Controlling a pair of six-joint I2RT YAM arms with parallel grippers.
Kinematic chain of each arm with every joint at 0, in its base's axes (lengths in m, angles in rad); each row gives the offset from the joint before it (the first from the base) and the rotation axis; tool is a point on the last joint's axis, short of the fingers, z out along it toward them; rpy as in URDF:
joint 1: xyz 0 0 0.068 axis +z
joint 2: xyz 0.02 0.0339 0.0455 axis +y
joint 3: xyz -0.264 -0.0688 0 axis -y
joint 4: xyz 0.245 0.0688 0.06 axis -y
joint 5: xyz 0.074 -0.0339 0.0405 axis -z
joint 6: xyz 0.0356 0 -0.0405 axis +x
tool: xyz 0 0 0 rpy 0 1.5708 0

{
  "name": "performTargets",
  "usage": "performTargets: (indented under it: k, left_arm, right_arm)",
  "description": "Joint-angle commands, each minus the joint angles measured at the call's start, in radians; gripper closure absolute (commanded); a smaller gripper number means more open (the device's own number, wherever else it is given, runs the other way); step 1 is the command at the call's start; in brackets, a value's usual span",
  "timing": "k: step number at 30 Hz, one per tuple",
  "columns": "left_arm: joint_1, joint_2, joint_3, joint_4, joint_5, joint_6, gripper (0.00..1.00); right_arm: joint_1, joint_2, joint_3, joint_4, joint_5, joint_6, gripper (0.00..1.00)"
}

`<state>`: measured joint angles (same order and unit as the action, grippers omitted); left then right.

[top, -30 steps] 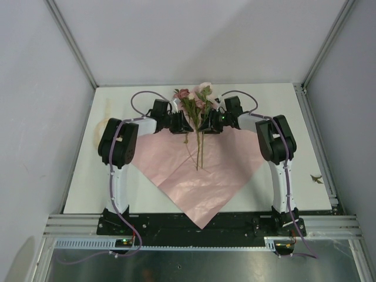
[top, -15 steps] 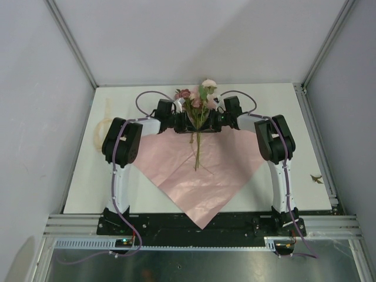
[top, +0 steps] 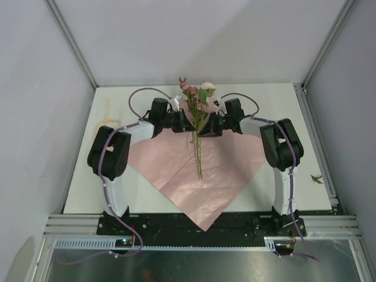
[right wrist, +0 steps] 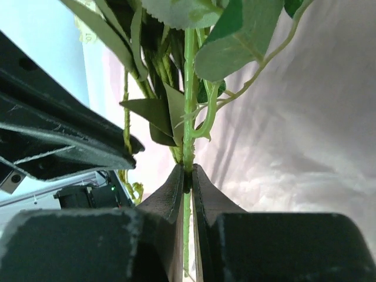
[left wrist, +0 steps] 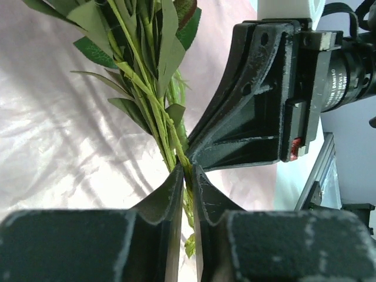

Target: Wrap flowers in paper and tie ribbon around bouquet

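The flowers point(top: 197, 101), pink and dark red roses on thin green stems, stand gathered in one bunch over the far corner of the paper point(top: 202, 185). The paper lies flat, pink face up. My left gripper point(top: 188, 124) comes in from the left and is shut on several stems point(left wrist: 154, 108); in its wrist view the tips point(left wrist: 188, 174) pinch them. My right gripper point(top: 207, 126) faces it, shut on one thick stem point(right wrist: 188, 88) at its tips point(right wrist: 187, 174). The ribbon point(top: 106, 114) lies at the table's left, partly behind my left arm. The bouquet is in view.
The two grippers almost touch each other; the right one point(left wrist: 252, 111) fills the left wrist view. A small dark scrap point(top: 317, 178) lies near the table's right edge. Grey walls and metal frame rails close the table point(top: 276, 103) in on three sides.
Both grippers have closed on the stems from either side. The spread flowers are now drawn into one upright bunch and raised. My left elbow has swung out to the left.
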<state>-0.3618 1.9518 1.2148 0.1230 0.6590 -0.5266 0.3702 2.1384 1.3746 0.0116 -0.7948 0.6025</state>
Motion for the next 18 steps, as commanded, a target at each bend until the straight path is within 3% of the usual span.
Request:
performTargets:
  k: [1,17,18]
  left_arm:
    - [-0.012,-0.05,-0.057,0.032,0.012,-0.006,0.85]
    - [-0.011,0.044,-0.105,0.033,0.002,0.038,0.83]
    - [-0.011,0.042,-0.104,0.028,0.001,0.042,0.8]
  right_arm:
    - [0.021,-0.099,-0.059,-0.029,-0.02,-0.013,1.0]
    - [0.026,-0.064,-0.132,-0.083,0.014,-0.053,1.0]
    - [0.027,-0.072,-0.132,-0.087,0.016,-0.054,0.95]
